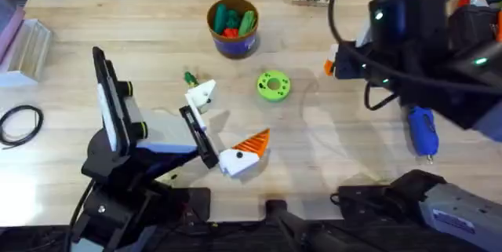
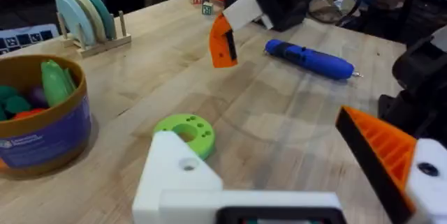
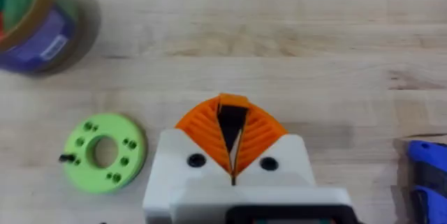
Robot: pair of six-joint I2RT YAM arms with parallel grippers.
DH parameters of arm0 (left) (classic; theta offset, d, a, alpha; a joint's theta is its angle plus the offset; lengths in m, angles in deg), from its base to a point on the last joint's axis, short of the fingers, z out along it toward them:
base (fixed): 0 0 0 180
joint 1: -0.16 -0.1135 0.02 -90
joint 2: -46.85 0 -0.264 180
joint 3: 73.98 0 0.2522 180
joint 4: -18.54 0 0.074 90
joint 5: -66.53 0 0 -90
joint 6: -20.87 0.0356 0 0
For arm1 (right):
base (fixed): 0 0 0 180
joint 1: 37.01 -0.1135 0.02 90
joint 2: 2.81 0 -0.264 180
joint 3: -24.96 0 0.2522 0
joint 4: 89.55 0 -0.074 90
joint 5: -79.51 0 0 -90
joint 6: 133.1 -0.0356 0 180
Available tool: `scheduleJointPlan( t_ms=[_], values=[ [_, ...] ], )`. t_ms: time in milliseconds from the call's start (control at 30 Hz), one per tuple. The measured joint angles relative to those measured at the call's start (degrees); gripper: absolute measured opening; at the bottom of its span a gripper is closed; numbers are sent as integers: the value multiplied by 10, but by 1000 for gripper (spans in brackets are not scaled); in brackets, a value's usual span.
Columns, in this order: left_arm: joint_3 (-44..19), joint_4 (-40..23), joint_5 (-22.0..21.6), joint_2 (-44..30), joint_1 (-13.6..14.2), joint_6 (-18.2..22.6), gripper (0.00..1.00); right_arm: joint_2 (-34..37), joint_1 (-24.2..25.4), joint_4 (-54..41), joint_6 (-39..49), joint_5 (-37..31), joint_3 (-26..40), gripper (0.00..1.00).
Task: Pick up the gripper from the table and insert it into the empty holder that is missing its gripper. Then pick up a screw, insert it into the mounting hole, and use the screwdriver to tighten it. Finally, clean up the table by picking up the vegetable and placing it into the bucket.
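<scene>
The left gripper lies low over the worktop, its fingers spread wide. One finger carries a ridged orange pad. The other is the bare white holder, its mounting hole showing in the left wrist view.

The right gripper hangs over bare wood at about 2 o'clock from the worktop's middle. Its fingers are pressed together on what looks like the orange gripper, which peeks out at their tips.

A bright green disc with holes lies between the two arms, at 3 o'clock from the holder and close to it. The vegetable lies just beside the holder's tip, at 11 o'clock. The bucket stands at 12 o'clock, well apart, already holding green and red toy pieces. Its blue band bears white writing too small to read.

The screwdriver lies at 4 o'clock, under the right arm. A dish rack with pale plates and a few lettered blocks stand at the far edge. A black cable loop lies at 9 o'clock.
</scene>
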Motion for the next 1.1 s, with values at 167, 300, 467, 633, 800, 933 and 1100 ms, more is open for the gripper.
scheduleJointPlan(
  t_ms=[167, 300, 467, 633, 800, 933, 1100],
  values=[
    [0, 0, 0, 0, 0, 0, 987, 13, 0, 80, -23, -70, -55, 7],
    [0, 0, 0, 0, 0, 0, 986, 28, 0, 122, -31, -107, -72, 7],
    [0, 0, 0, 0, 0, 0, 985, 93, 0, 148, -38, -126, -81, 7],
    [0, 0, 0, 0, 0, 0, 985, 113, -11, 146, -59, -139, -83, 7],
    [0, 0, 0, 0, 0, 0, 985, 113, -37, 125, -83, -156, -83, 26],
    [0, 0, 0, 0, 0, 0, 985, 113, -60, 102, -91, -166, -82, 12],
    [0, 0, 0, 0, 0, 0, 985, 112, -78, 69, -121, -175, -81, 11]
  ],
)
